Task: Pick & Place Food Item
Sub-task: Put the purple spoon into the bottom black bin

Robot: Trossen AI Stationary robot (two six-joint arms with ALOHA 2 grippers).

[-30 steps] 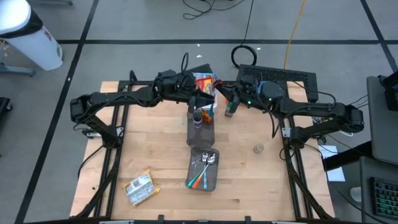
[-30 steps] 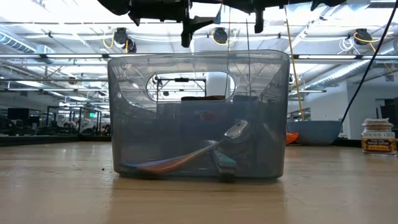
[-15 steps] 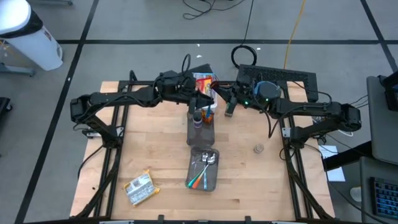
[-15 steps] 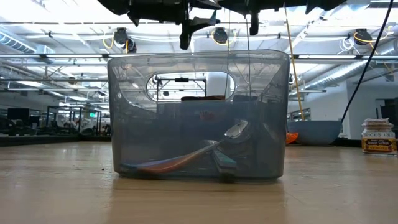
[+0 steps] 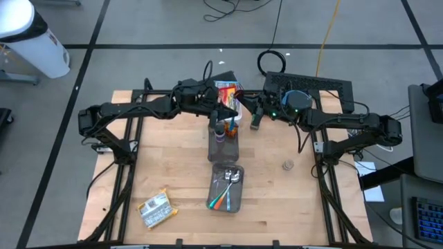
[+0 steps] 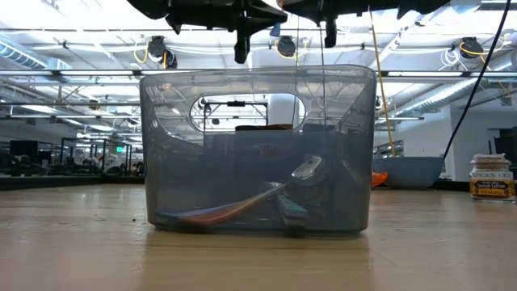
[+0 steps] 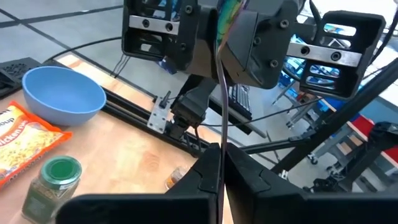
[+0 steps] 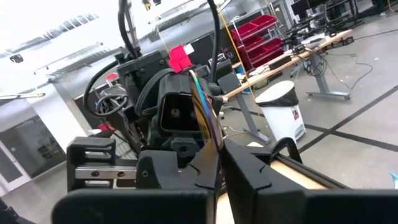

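Both arms are raised over the far edge of the bench (image 5: 173,180), near its middle, with a colourful snack bag (image 5: 228,97) held in the air between them. The left claw (image 5: 220,105) is clenched on one side of the bag; in the left wrist view the thin edge of the bag (image 7: 221,93) is seen pinched between the closed fingers (image 7: 199,177). The right claw (image 5: 243,104) is clenched on the opposite side, and in the right wrist view the shiny edge of the bag (image 8: 208,124) runs down between its closed fingers (image 8: 249,171).

Directly below the bag, toward the middle of the bench, a clear bin (image 5: 223,144) containing a dark bottle (image 5: 221,131) is seen. Just beside it, toward the near edge, a second clear bin (image 5: 226,188) holds spoons (image 5: 234,178) and other utensils; in the low view this bin (image 6: 258,153) fills the centre of the picture.

A yellow packet (image 5: 155,208) lies flat near the near-left corner. A small round jar (image 5: 288,165) stands near the right edge. In the left wrist view, a blue bowl (image 7: 62,93), a green-lidded spice jar (image 7: 53,183) and a noodle packet (image 7: 22,137) are also seen on a bench surface.
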